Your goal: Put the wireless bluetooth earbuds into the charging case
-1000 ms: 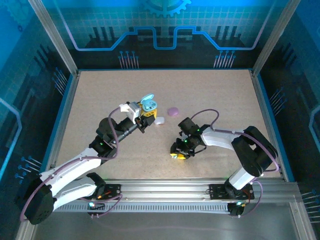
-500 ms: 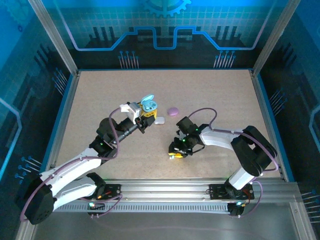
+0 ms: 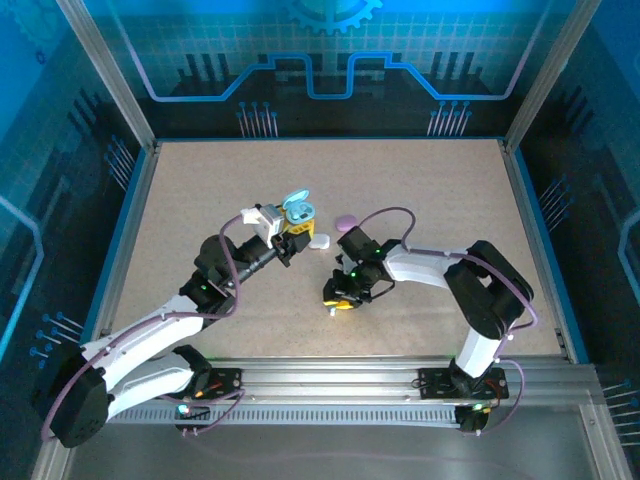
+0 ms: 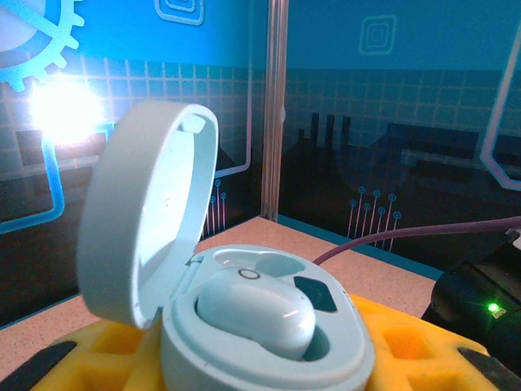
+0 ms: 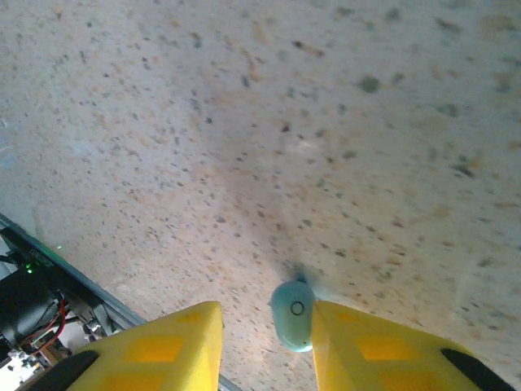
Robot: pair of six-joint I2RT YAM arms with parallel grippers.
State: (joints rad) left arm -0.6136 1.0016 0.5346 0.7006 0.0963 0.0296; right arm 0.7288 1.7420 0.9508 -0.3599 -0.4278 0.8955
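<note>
- The case [image 4: 195, 358] is a glossy, pale blue-white pebble with its lid [image 4: 146, 220] swung up on the hinge.
- The left gripper [image 3: 292, 224] is closed on the base of the case, with a yellow finger [image 4: 407, 342] on either side. It holds the case lid-up, left of the middle of the table [image 3: 420, 190].
- The seated earbud [image 4: 256, 314] lies in the nearer well of the case. It is smooth and bean-shaped, of the same pale tint, with a small ring mark on top. A dark patch shows in the recess behind it.
- The loose earbud [image 5: 293, 316] is a small pale blue oval with a ring mark. It sits between the yellow fingers of the right gripper [image 5: 264, 319], over the speckled table, a little toward the near side of its middle.
- The right gripper's jaws stand a narrow way apart. The loose earbud lies against one finger, and a strip of table shows between it and the other. We cannot tell whether it is pinched or merely bracketed.
- From above we get the layout. The two grippers are near each other, the right one toward the near edge from the left one. A white case [image 3: 319, 240] lies just beside the held one, and a purple case [image 3: 345, 219] is close behind a cable; both look closed.
- From above the held case is a small blue shape with only a little inner detail we can read, while the left wrist view resolves its wells and hinge. That view also takes in the right arm [image 4: 476, 301] with a green light, at its right edge.
- The right wrist view brings the loose earbud up close, with a faint shadow on the table just past it.
</note>
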